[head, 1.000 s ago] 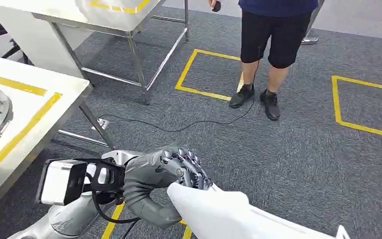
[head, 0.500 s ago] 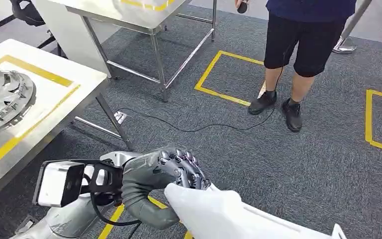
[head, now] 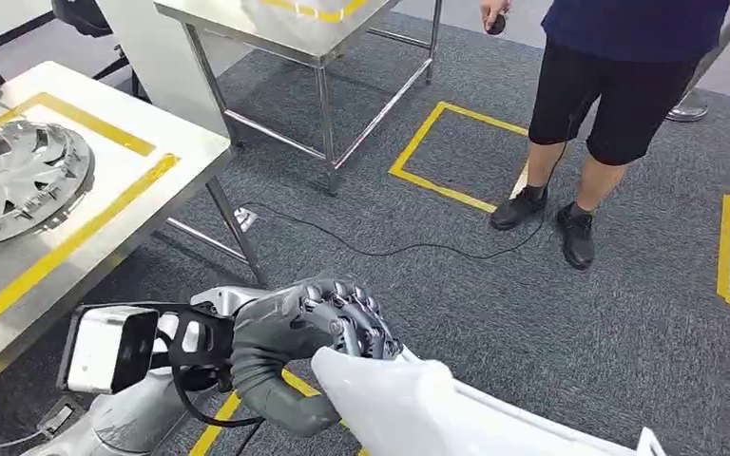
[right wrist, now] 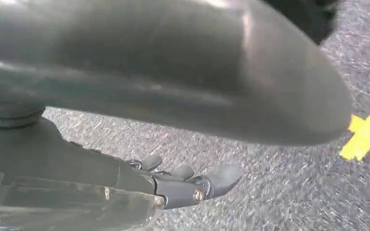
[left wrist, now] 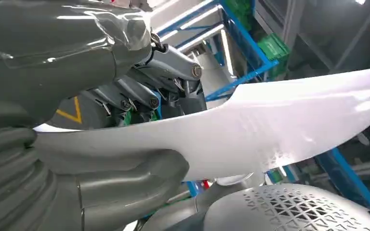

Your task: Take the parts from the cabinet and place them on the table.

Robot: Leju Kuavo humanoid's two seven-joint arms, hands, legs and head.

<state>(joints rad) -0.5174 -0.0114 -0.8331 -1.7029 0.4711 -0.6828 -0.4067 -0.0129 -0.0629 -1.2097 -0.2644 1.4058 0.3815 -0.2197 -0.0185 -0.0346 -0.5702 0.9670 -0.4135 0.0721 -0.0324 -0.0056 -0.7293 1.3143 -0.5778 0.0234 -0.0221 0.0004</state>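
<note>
The left hand [head: 318, 332] is clamped on one end of a long white part [head: 418, 408], thumb under it and fingers [left wrist: 139, 94] curled over its top edge, carrying it low in front of the body above the grey carpet. The part is a flat, slightly curved panel; its long axis runs from the hand away toward the robot's right and down out of the head view, so the held end points roughly toward the white table [head: 152, 142] on the left, where a silver wheel cover [head: 14, 180] already lies inside a yellow tape outline. To do this carry well, I judge the grip should stay firm near that end, the panel level, and the free end swung clear of the table leg and the person [head: 618, 85] standing on the carpet ahead. The right hand [right wrist: 183, 185] hangs over the carpet, its fingers loosely apart and holding nothing.
</note>
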